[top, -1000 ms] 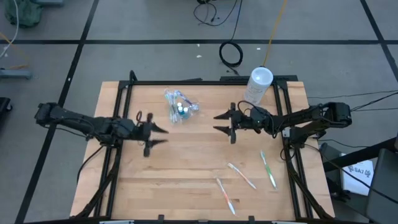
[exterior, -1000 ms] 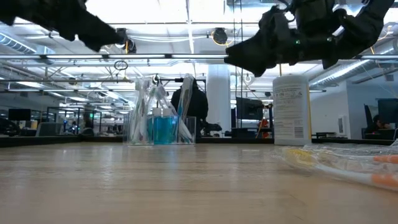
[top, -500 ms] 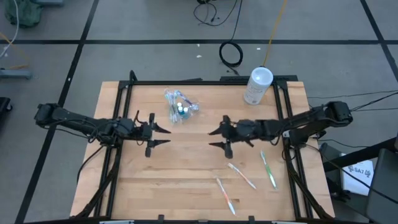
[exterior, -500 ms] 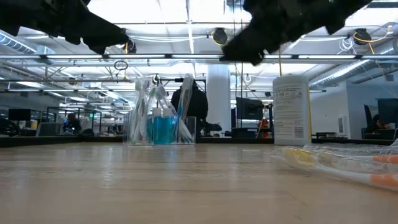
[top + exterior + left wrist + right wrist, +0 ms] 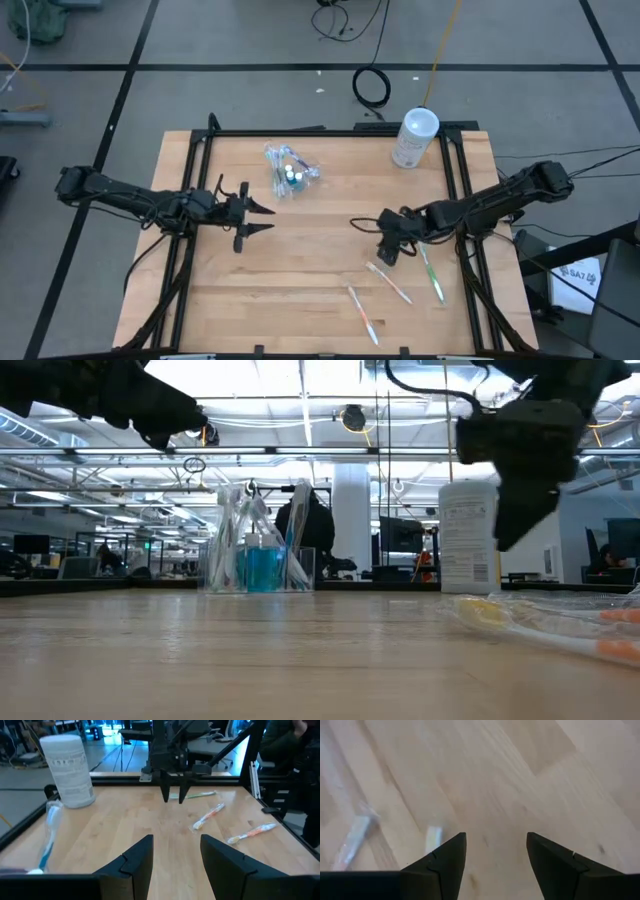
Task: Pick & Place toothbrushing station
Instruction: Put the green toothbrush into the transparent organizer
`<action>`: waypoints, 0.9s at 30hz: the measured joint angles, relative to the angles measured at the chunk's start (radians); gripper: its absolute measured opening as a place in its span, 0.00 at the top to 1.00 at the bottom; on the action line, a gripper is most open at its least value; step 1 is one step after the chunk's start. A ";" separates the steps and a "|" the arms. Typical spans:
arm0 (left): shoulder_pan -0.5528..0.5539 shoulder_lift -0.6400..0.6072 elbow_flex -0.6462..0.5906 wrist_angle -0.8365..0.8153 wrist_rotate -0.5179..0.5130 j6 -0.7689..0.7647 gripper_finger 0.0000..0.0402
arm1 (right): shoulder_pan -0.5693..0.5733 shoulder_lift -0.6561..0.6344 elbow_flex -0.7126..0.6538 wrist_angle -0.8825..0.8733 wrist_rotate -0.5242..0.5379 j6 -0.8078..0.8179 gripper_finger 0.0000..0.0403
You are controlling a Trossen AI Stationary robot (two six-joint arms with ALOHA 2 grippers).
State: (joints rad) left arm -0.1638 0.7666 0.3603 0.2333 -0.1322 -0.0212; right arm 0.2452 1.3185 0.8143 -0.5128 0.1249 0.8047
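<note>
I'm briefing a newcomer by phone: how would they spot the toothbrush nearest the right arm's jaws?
Start at the whitish canister at the table's far right corner and come toward the near edge, past the right gripper. Three toothbrushes lie loose there; the wanted toothbrush is the pale yellowish middle one, between the green one and the orange-pink one.

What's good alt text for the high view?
Overhead: the right gripper, open, points down above three loose toothbrushes on the wooden table. The left gripper hovers open at mid-left, near a clear pouch of supplies; a white canister stands at the far edge.
</note>
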 joint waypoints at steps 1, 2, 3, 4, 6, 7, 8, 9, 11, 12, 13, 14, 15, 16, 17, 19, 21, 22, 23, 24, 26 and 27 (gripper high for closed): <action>0.000 0.000 0.000 -0.002 0.000 -0.008 0.58 | 0.004 -0.013 0.000 -0.047 -0.005 0.028 0.50; 0.000 0.000 0.000 -0.003 0.000 -0.011 0.58 | 0.007 -0.025 0.000 -0.097 -0.024 0.062 0.50; 0.000 0.000 0.000 -0.003 0.000 -0.011 0.58 | 0.006 -0.035 0.000 -0.144 -0.048 0.102 0.50; 0.000 0.000 0.000 -0.001 0.000 -0.009 0.58 | 0.006 -0.043 -0.001 -0.193 -0.068 0.146 0.50; 0.000 0.000 0.000 0.005 0.000 -0.004 0.58 | 0.006 -0.050 -0.006 -0.256 -0.132 0.227 0.50; 0.000 0.000 0.000 0.005 0.000 -0.004 0.58 | 0.006 -0.051 -0.011 -0.284 -0.168 0.263 0.50; 0.000 0.000 0.000 0.004 0.000 -0.004 0.58 | 0.006 -0.051 -0.017 -0.313 -0.200 0.285 0.50; 0.000 0.000 0.000 0.004 0.000 -0.003 0.58 | 0.006 -0.050 -0.025 -0.338 -0.227 0.304 0.50; 0.001 0.000 0.000 0.006 -0.002 -0.003 0.58 | 0.012 -0.045 -0.047 -0.356 -0.259 0.339 0.50; 0.002 0.000 0.000 0.007 -0.007 -0.002 0.58 | 0.016 -0.044 -0.060 -0.357 -0.261 0.351 0.50; 0.004 0.000 0.000 0.009 -0.015 0.000 0.58 | 0.023 -0.044 -0.071 -0.355 -0.261 0.360 0.50; 0.006 0.000 0.000 0.013 -0.020 0.000 0.58 | 0.030 -0.044 -0.078 -0.355 -0.261 0.369 0.50; 0.008 0.000 0.000 0.015 -0.024 0.000 0.58 | 0.036 -0.044 -0.083 -0.359 -0.261 0.382 0.50; 0.008 0.000 0.000 0.015 -0.026 -0.001 0.58 | 0.041 -0.044 -0.086 -0.362 -0.261 0.394 0.50; 0.008 0.000 0.000 0.015 -0.027 -0.002 0.58 | 0.045 -0.044 -0.088 -0.367 -0.261 0.406 0.50; 0.008 0.000 0.000 0.012 -0.027 -0.008 0.58 | 0.053 -0.044 -0.088 -0.379 -0.261 0.425 0.50; 0.008 0.000 0.000 0.001 -0.027 -0.008 0.58 | 0.059 -0.044 -0.088 -0.405 -0.261 0.441 0.50; 0.008 0.000 0.000 -0.003 -0.026 -0.008 0.58 | 0.060 -0.044 -0.088 -0.425 -0.261 0.444 0.50; 0.008 0.000 0.000 -0.004 -0.027 -0.008 0.58 | 0.060 -0.044 -0.088 -0.445 -0.260 0.445 0.50; 0.008 0.000 0.000 -0.004 -0.027 -0.008 0.58 | 0.060 -0.044 -0.088 -0.463 -0.259 0.446 0.50; 0.008 0.000 0.000 -0.004 -0.027 -0.009 0.58 | 0.060 -0.044 -0.091 -0.467 -0.258 0.453 0.50; 0.008 0.000 0.000 -0.005 -0.027 -0.009 0.58 | 0.060 -0.044 -0.096 -0.452 -0.258 0.459 0.50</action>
State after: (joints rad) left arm -0.1555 0.7666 0.3603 0.2287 -0.1589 -0.0300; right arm 0.3054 1.2743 0.7184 -0.9652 -0.1333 1.2638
